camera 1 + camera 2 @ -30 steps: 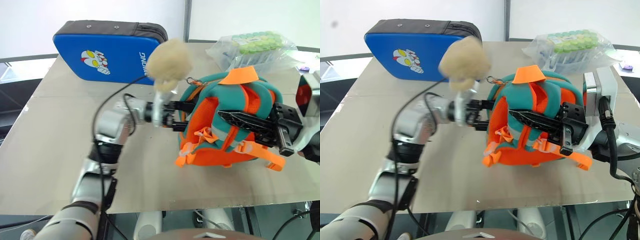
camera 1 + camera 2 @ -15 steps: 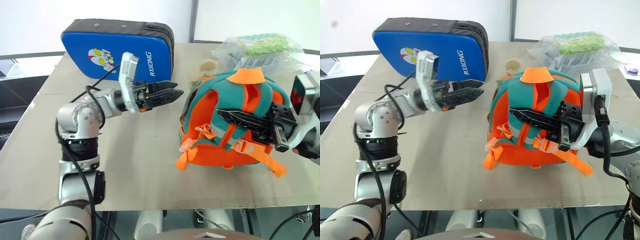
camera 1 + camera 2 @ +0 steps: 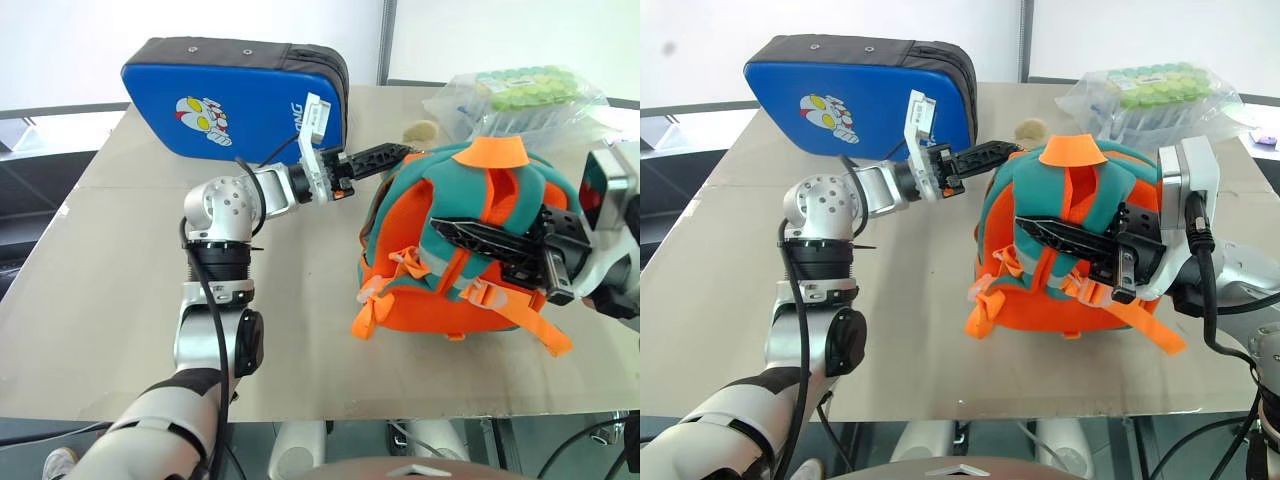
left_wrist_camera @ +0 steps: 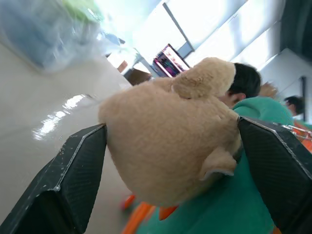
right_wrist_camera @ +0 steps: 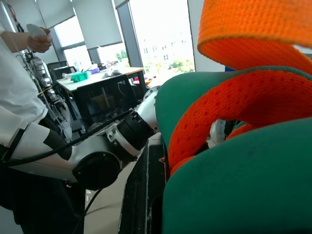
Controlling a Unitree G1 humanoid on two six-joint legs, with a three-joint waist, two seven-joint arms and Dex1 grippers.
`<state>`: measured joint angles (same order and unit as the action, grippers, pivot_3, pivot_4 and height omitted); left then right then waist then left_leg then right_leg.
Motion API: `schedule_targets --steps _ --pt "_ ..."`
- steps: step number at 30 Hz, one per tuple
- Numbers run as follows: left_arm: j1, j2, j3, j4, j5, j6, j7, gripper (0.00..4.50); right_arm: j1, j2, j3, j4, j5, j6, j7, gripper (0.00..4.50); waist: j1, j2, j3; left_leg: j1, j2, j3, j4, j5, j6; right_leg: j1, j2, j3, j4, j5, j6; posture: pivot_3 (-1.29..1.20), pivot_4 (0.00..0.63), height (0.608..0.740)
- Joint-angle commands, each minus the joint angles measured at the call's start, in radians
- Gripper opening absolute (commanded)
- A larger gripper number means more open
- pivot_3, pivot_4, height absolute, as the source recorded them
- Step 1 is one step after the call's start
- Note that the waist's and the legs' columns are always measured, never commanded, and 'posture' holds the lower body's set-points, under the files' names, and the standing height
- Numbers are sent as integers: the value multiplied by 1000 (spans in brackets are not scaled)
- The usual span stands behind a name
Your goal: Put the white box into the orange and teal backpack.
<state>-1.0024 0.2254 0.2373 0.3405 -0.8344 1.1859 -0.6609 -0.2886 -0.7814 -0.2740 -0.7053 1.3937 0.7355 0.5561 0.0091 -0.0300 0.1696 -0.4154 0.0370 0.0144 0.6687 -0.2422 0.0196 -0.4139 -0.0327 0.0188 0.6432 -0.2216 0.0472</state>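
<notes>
The orange and teal backpack [image 3: 410, 215] stands upright at the table's right. My right gripper [image 3: 440, 229] lies across its strapped side, shut on the backpack; the right wrist view has an orange strap [image 5: 253, 29] and teal fabric against its finger. My left gripper [image 3: 400, 152] reaches level toward the backpack's far top corner. It is open, with the tan plush charm [image 4: 165, 136] sitting between its fingers [image 4: 78, 170]. The charm [image 3: 420, 130] rests just behind the backpack. The white box is out of view.
A large blue padded case [image 3: 240, 95] stands at the back left of the grey table [image 3: 100, 300]. A clear bag of green items [image 3: 515, 95] lies at the back right. A person's white sleeve [image 5: 19, 102] is beyond the table.
The plush charm dropped from beside my left gripper to the table behind the backpack. My left gripper drew back, rolled, then reached forward until its fingers flank the charm. The right gripper stayed put.
</notes>
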Motion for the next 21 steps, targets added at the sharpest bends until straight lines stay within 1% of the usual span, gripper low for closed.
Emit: schedule_targets --steps 1,6,9,10,11,13,14,16,17,18,21 --pt "-62 -30 53 94 -30 33 52 4378 -3 -9 -23 -37 17 -29 -9 0 1 0 0 0 0 0 0 0 0 0 0 0 0 0 0 0 150 740" --pt "-81 -69 64 237 -10 33 70 4378 10 -14 -25 -52 15 -28 -19 0 2 0 0 0 0 0 0 0 0 0 0 0 0 0 0 0 150 740" --pt "-77 -88 68 271 -10 39 67 3610 19 -17 -28 -62 15 -29 -26 0 3 0 0 0 0 0 0 0 0 0 0 0 0 0 0 0 150 740" --pt "-77 -95 81 278 -17 37 70 3194 24 -19 -31 -65 15 -30 -29 0 3 0 0 0 0 0 0 0 0 0 0 0 0 0 0 0 150 740" --pt "-77 -100 90 281 -22 36 73 2608 27 -20 -32 -68 16 -31 -32 0 3 0 0 0 0 0 0 0 0 0 0 0 0 0 0 0 150 740" --pt "-79 -104 116 282 -38 37 77 1720 33 -23 -34 -73 17 -33 -37 0 3 0 0 0 0 0 0 0 0 0 0 0 0 0 0 0 150 740" --pt "-77 -104 126 277 -44 40 77 1446 36 -23 -35 -74 17 -34 -40 0 3 0 0 0 0 0 0 0 0 0 0 0 0 0 0 0 150 740" --pt "-71 -104 167 259 -74 38 80 493 38 -22 -34 -74 14 -37 -42 0 2 0 0 0 0 0 0 0 0 0 0 0 0 0 0 0 150 740" --pt "-69 -104 191 249 -94 39 84 277 39 -21 -33 -74 13 -38 -43 0 2 0 0 0 0 0 0 0 0 0 0 0 0 0 0 0 150 740" --pt "-65 -95 249 226 -147 55 104 80 39 -20 -35 -70 12 -40 -45 0 1 0 0 0 0 0 0 0 0 0 0 0 0 0 0 0 150 740" --pt "-41 -70 379 137 -291 112 172 80 44 -19 -42 -59 7 -45 -44 0 -6 0 0 0 0 0 0 0 0 0 0 0 0 0 0 0 150 740"
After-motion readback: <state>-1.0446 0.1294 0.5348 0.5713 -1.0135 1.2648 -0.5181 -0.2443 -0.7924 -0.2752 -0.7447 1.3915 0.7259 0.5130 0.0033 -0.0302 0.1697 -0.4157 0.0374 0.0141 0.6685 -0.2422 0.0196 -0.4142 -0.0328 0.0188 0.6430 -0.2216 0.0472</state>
